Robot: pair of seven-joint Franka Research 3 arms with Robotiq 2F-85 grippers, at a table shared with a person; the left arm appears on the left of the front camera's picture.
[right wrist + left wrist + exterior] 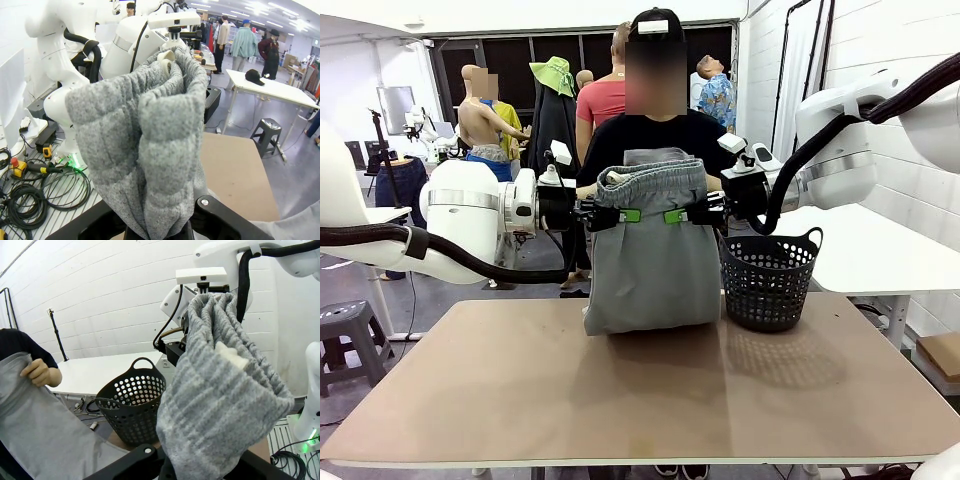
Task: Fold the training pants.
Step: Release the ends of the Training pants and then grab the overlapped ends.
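Now your left hand point(626, 215) and right hand point(677, 215) each pinch the training pants point(653, 265) at the waistband, holding them upright over the tan surface point(620, 400), lower edge clear of it, just beside a black mesh basket point(770, 285); a white brick wall point(870, 35) stands at right.

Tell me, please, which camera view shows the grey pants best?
The front view: the pants hang whole between the left hand and right hand, lower edge above the table. Both wrist views show the bunched waistband close up; the left one also some cloth below.
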